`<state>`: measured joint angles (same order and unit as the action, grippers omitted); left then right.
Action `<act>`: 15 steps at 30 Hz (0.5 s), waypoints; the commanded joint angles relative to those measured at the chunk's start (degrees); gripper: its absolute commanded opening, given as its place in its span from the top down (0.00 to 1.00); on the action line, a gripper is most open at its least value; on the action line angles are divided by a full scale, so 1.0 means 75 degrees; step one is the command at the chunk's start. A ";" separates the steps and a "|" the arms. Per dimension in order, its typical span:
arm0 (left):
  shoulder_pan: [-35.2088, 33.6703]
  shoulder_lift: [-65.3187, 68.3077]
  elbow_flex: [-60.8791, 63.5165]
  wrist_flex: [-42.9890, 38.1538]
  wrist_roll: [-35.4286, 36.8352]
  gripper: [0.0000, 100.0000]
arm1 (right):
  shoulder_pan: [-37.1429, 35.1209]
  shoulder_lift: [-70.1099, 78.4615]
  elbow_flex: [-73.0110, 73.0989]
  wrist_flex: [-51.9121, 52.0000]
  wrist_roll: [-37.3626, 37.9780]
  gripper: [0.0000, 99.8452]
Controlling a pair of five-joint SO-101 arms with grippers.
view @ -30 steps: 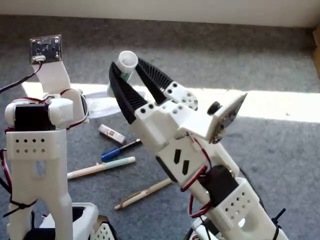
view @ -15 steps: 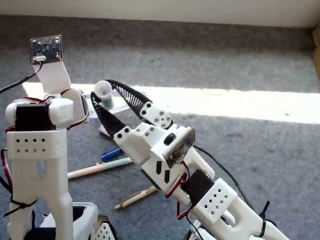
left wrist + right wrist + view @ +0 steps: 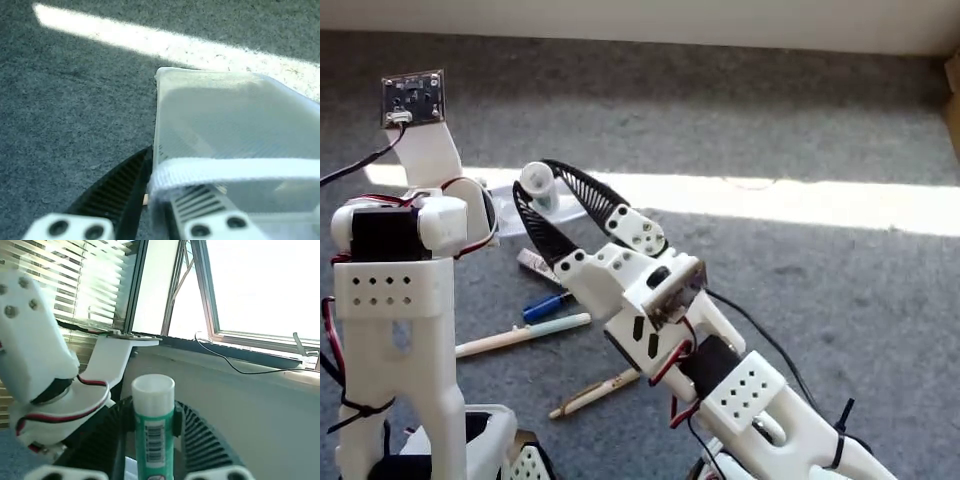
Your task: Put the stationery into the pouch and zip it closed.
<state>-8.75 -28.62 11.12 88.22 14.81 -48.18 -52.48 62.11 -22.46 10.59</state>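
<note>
carpet (image 3: 800, 120): grey, rough matt pile. pouch (image 3: 235, 115): frosted translucent plastic, woven white tape edge. glue stick (image 3: 153, 435): smooth glossy plastic, paper label. right gripper (image 3: 536, 180): 2 fingers (image 3: 542, 232) in ribbed black matt plastic. arm shells (image 3: 395, 290): white matt plastic.

The right gripper (image 3: 542, 192), clamped on the glue stick (image 3: 534, 179), now sits much lower and farther left than a second ago, down from its raised spot to just beside the clear pouch (image 3: 506, 208). Its wrist is rolled over, so the camera mount that faced right now faces the high camera. Over the last half second it edges slightly up and to the right. Its body now hides the dark tip of the blue pen (image 3: 545, 305) and overlaps one end of the small white stick (image 3: 533, 262), both fully visible before.
</note>
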 commanded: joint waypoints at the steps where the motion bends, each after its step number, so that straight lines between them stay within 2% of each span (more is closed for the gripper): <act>1: -0.0088 0.0123 0.0041 -0.0117 0.0035 0.99 | 0.0135 0.0486 -0.0111 -0.0275 0.0035 0.99; 4: -0.0111 0.0123 0.0041 -0.0117 0.0035 0.99 | 0.0147 0.0779 -0.0064 -0.0756 0.0035 0.99; 15: -0.0088 0.0123 0.0018 -0.0117 0.0035 0.99 | 0.0346 0.1119 0.0686 -0.0826 0.0035 0.99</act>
<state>-8.75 -28.62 11.12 88.22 14.81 -47.30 -43.87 67.12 -26.77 10.68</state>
